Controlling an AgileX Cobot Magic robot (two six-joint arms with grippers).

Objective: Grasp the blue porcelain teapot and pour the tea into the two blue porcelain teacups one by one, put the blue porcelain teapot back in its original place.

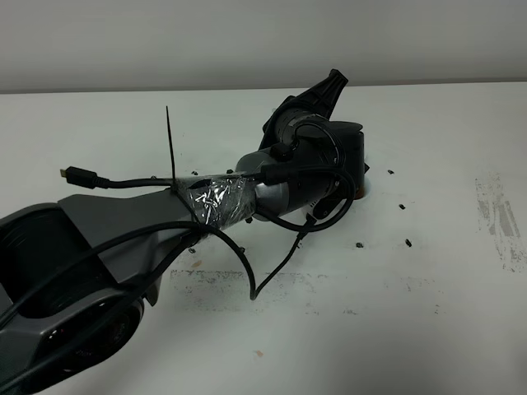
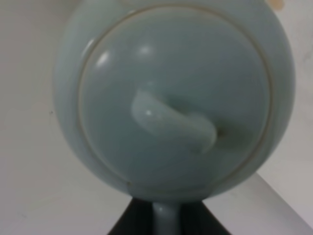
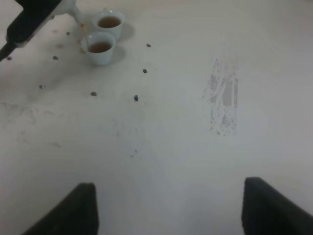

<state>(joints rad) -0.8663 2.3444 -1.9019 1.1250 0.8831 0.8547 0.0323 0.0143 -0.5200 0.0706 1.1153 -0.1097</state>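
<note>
1. White table against a plain pale wall; dark specks and scuff marks on the top.
2. Step in hand, as I read it: pouring. In the right wrist view the teapot's spout sits right over the nearer cup with a thin brown stream at it. Both cups show brown tea; the farther cup stands touching or just beside the nearer one, can't tell which.
3. Left gripper: clenched on the teapot's handle. The left wrist view shows the lid and its knob square on, so the pot looks tipped well over.
4. Left arm reaches from the near left across the middle of the table, wrist rolled; in the high view it hides the teapot and cups almost completely.
5. Right gripper: released, fingers wide apart, holding nothing, hanging above bare table well clear of the cups.
6. Next, for you: roll the wrist back to level slowly so the spout doesn't drip or clip a rim, then carry the teapot back to its spot. That spot isn't visible here.
7. Risk: cups sit close together; a sideways swing could knock one.
</note>
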